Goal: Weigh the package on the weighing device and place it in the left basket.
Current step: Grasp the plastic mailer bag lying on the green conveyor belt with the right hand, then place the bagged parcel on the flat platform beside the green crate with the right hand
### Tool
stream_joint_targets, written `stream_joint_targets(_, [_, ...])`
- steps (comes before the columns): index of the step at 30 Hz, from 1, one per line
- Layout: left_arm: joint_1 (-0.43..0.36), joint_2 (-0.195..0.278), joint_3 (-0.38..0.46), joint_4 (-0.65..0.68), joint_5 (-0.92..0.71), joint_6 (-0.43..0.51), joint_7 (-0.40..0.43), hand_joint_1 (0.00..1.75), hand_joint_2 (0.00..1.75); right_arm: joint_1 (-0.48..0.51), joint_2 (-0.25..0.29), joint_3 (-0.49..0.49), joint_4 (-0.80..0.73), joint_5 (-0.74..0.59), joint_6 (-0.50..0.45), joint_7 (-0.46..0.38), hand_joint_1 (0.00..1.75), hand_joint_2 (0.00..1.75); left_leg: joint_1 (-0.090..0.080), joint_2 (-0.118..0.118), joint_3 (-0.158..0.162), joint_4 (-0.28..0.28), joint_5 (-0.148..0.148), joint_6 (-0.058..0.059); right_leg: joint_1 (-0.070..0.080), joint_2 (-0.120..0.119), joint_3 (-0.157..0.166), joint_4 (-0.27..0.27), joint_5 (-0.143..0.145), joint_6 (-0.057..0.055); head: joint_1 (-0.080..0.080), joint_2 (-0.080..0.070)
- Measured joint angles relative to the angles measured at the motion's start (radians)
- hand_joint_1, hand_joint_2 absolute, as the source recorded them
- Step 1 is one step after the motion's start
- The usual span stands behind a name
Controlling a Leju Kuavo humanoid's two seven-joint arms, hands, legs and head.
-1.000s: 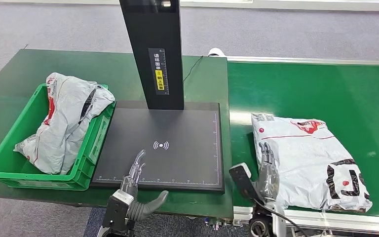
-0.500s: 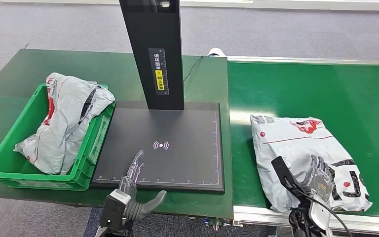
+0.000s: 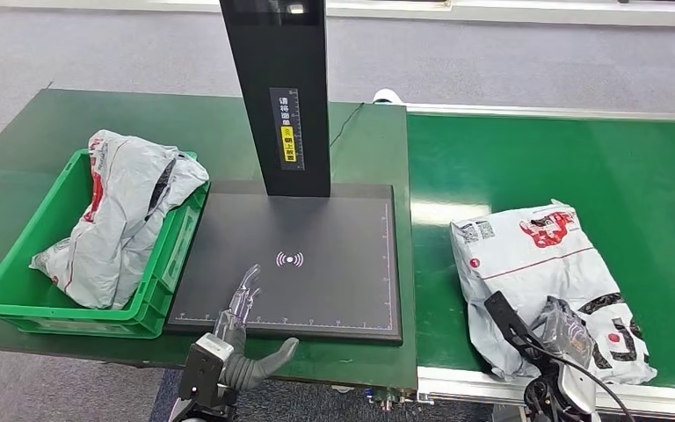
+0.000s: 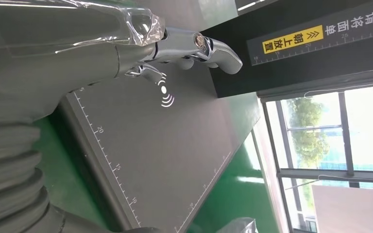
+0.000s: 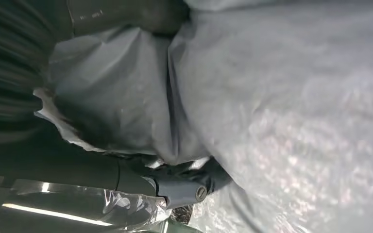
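A: On the conveyor belt (image 3: 580, 149), right side, your package (image 3: 536, 264) lies at the near edge, bunched up. Your right hand (image 3: 571, 330) is on its near corner, fingers dug into the grey plastic. The right wrist view backs that up: film folded over a dark fingertip (image 5: 213, 177). I'd call it clamped on the package.

B: Why grab the corner?

A: My guess: it's the part nearest you, and a soft bag gives a fold to pinch there. Nothing's lifted clear that I can see.

B: Left hand?

A: Your left hand (image 3: 237, 330) sits over the near edge of the weighing device (image 3: 334, 290), fingers apart and stretched toward the far side, thumb out right, holding nothing. Looks parked to receive the bag or stay clear of the plate.

B: Where does it go?

A: Plate first, it's bare, with the black post (image 3: 277, 97) at its far edge. Then the green basket (image 3: 18, 255) at far left, touching the plate's left side. It already holds another grey bag (image 3: 123, 220), heaped over the right wall, so expect a tight fit.
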State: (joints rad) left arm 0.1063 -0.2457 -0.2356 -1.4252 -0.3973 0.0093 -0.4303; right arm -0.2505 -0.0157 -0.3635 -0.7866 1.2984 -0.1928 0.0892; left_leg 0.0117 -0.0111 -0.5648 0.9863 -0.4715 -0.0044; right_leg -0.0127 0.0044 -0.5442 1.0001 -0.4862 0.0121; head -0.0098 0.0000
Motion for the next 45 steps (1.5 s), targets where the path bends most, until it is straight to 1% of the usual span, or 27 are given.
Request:
stream_joint_targets(4, [0.000, 0.000, 0.001, 0.000, 0.000, -0.003, 0.000, 0.00, 1.75, 0.002, 0.006, 0.000, 0.000, 0.002, -0.009, -0.019, 1.75, 1.75, -0.001, 0.000, 0.001, 0.000, 0.000, 0.001, -0.001, 0.000, 0.001, 0.000, 0.000, 0.001, 0.000, 0.000])
stream_joint_targets(7, [0.001, 0.000, 0.002, 0.000, 0.000, -0.004, 0.000, 0.00, 1.75, 0.003, 0.010, -0.003, -0.001, -0.011, -0.052, -0.048, 1.75, 1.75, -0.001, 0.000, 0.001, 0.000, 0.000, 0.001, -0.001, 0.000, 0.002, 0.000, 0.001, 0.001, 0.000, 0.000])
stream_joint_targets(12, [0.006, 0.002, 0.004, 0.000, -0.002, -0.002, -0.002, 0.00, 1.75, 0.013, 0.026, -0.015, -0.029, -0.110, -0.175, -0.171, 1.75, 1.75, -0.001, 0.000, -0.001, 0.000, 0.000, 0.001, -0.001, 0.000, 0.000, 0.000, 0.001, 0.001, 0.000, 0.000])
stream_joint_targets(14, [0.008, 0.003, 0.004, 0.000, -0.003, 0.003, -0.006, 0.00, 1.75, 0.021, 0.035, -0.018, -0.055, -0.177, -0.224, -0.245, 1.75, 1.75, -0.001, 0.000, -0.002, 0.000, 0.000, 0.001, 0.000, 0.000, -0.001, 0.000, 0.001, 0.001, 0.000, 0.000])
stream_joint_targets(15, [0.008, 0.003, 0.003, 0.000, -0.004, 0.007, -0.009, 0.00, 1.75, 0.027, 0.042, -0.020, -0.076, -0.235, -0.248, -0.304, 1.75, 1.75, -0.001, 0.000, -0.003, 0.000, 0.000, 0.001, 0.000, 0.000, -0.002, 0.000, 0.001, 0.001, 0.000, 0.000])
stream_joint_targets(16, [0.009, 0.003, 0.003, 0.001, -0.005, 0.014, -0.014, 0.00, 1.75, 0.036, 0.052, -0.024, -0.107, -0.325, -0.269, -0.385, 1.75, 1.75, -0.001, 0.000, -0.004, 0.000, 0.000, 0.001, 0.000, 0.000, -0.003, 0.000, 0.001, 0.001, 0.000, 0.000])
stream_joint_targets(18, [0.009, 0.003, 0.002, 0.005, -0.006, 0.030, -0.024, 0.00, 1.75, 0.057, 0.079, -0.030, -0.188, -0.540, -0.292, -0.549, 1.75, 1.75, -0.001, 0.000, -0.005, 0.000, 0.000, 0.001, 0.000, 0.000, -0.004, 0.000, 0.001, 0.001, 0.000, 0.000])
stream_joint_targets(19, [0.009, 0.003, 0.001, 0.008, -0.007, 0.037, -0.027, 0.00, 1.75, 0.069, 0.094, -0.032, -0.234, -0.644, -0.293, -0.616, 1.75, 1.75, -0.001, 0.000, -0.005, 0.000, 0.000, 0.001, 0.000, 0.000, -0.004, 0.000, 0.001, 0.001, 0.000, 0.000])
stream_joint_targets(21, [0.007, 0.003, -0.001, 0.014, -0.007, 0.049, -0.032, 0.00, 1.75, 0.096, 0.124, -0.029, -0.333, -0.829, -0.278, -0.706, 1.75, 1.75, -0.001, 0.000, -0.006, 0.000, 0.000, 0.001, 0.000, 0.000, -0.005, 0.000, 0.000, 0.001, 0.000, 0.000])
stream_joint_targets(23, [0.006, 0.003, -0.002, 0.020, -0.007, 0.061, -0.035, 0.00, 1.75, 0.131, 0.157, -0.011, -0.449, -1.003, -0.259, -0.764, 1.75, 1.75, -0.001, 0.000, -0.007, 0.000, 0.000, 0.000, 0.000, 0.000, -0.005, 0.001, 0.000, 0.001, 0.000, 0.000])
stream_joint_targets(25, [0.004, 0.003, -0.002, 0.024, -0.006, 0.067, -0.037, 0.00, 1.75, 0.164, 0.187, 0.029, -0.569, -1.113, -0.246, -0.783, 1.75, 1.75, -0.001, 0.001, -0.007, 0.000, 0.000, 0.000, 0.000, 0.001, -0.006, 0.001, 0.000, 0.001, 0.000, 0.000])
stream_joint_targets(28, [0.002, 0.002, -0.001, 0.026, -0.006, 0.071, -0.038, 0.00, 1.75, 0.204, 0.223, 0.126, -0.736, -1.203, -0.207, -0.788, 1.75, 1.75, -0.001, 0.001, -0.007, 0.000, 0.000, 0.000, 0.000, 0.001, -0.006, 0.001, 0.000, 0.001, 0.000, 0.000])
stream_joint_targets(30, [0.002, 0.001, -0.001, 0.026, -0.009, 0.069, -0.038, 0.00, 1.75, 0.217, 0.241, 0.197, -0.808, -1.232, -0.156, -0.788, 1.75, 1.75, -0.001, 0.001, -0.007, 0.000, 0.000, 0.000, 0.000, 0.001, -0.006, 0.001, 0.000, 0.001, 0.000, 0.000])
stream_joint_targets(33, [0.000, -0.003, -0.001, 0.026, -0.016, 0.063, -0.038, 0.00, 1.75, 0.218, 0.259, 0.301, -0.841, -1.238, -0.049, -0.783, 1.75, 1.75, -0.001, 0.001, -0.007, 0.000, 0.000, 0.000, 0.000, 0.001, -0.006, 0.001, 0.000, 0.001, 0.000, 0.000])
stream_joint_targets(36, [-0.007, -0.006, -0.001, 0.028, -0.022, 0.054, -0.038, 0.00, 1.75, 0.192, 0.268, 0.388, -0.807, -1.205, 0.052, -0.772, 1.75, 1.75, -0.001, 0.001, -0.007, 0.000, 0.001, 0.000, 0.000, 0.001, -0.005, 0.001, 0.000, 0.001, 0.000, 0.000])
stream_joint_targets(40, [-0.026, -0.010, -0.002, 0.044, -0.027, 0.043, -0.038, 0.00, 1.75, 0.108, 0.278, 0.490, -0.671, -1.125, 0.156, -0.772, 1.75, 1.75, -0.001, 0.001, -0.006, 0.000, 0.001, 0.000, 0.000, 0.001, -0.005, 0.001, 0.001, 0.001, 0.000, 0.000])
stream_joint_targets(42, [-0.034, -0.011, -0.002, 0.053, -0.030, 0.042, -0.039, 0.00, 1.75, 0.058, 0.283, 0.532, -0.589, -1.082, 0.179, -0.753, 1.75, 1.75, -0.001, 0.001, -0.006, 0.000, 0.001, 0.000, 0.000, 0.001, -0.005, 0.001, 0.001, 0.001, 0.000, 0.000])
stream_joint_targets(45, [-0.038, -0.012, -0.002, 0.059, -0.041, 0.055, -0.038, 0.00, 1.75, -0.020, 0.287, 0.580, -0.458, -1.011, 0.178, -0.694, 1.75, 1.75, -0.001, 0.001, -0.007, 0.000, 0.001, 0.000, 0.000, 0.001, -0.005, 0.001, 0.001, 0.001, 0.000, 0.000])
